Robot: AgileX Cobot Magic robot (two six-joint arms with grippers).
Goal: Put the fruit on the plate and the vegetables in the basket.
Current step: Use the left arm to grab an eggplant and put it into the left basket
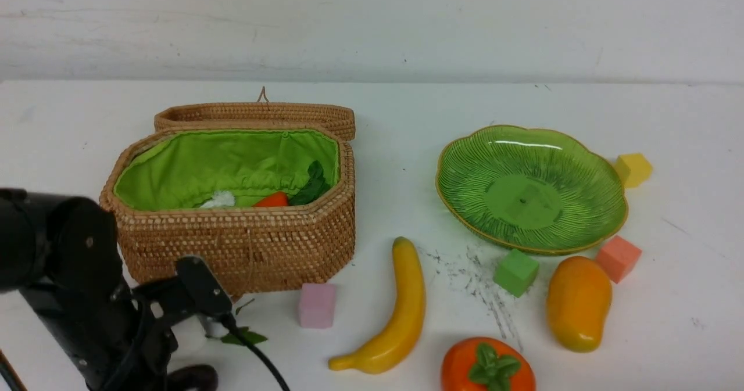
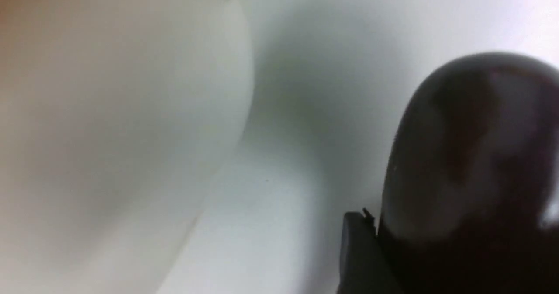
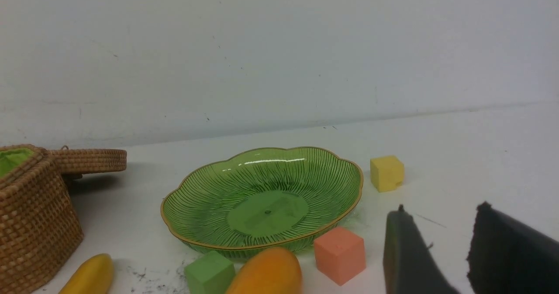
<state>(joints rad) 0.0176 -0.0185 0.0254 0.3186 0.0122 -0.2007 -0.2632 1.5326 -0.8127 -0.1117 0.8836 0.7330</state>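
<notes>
Three fruits, banana (image 1: 407, 315), mango (image 1: 579, 304) and orange-red fruit (image 1: 488, 368), lie around five o'clock. Left jaws (image 1: 168, 373) touch one dark eggplant (image 1: 195, 377), apparently gripping; right jaws (image 3: 441, 246) stand apart, empty.

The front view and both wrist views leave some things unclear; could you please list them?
- Left claw's fingertips: front view, hidden behind its arm.
- Dark purple eggplant: near end cut off by the left wrist view's edge.
- Mango: lower part cut off by the right wrist view's edge.

To your left sits the basket (image 1: 302, 251), a carrot (image 1: 272, 200) inside it; to your right lies the plate (image 1: 523, 202), the mango (image 1: 579, 304) before it; the banana (image 1: 401, 315) lies between basket and mango; the yellow cube (image 1: 633, 169) sits right of the plate.
</notes>
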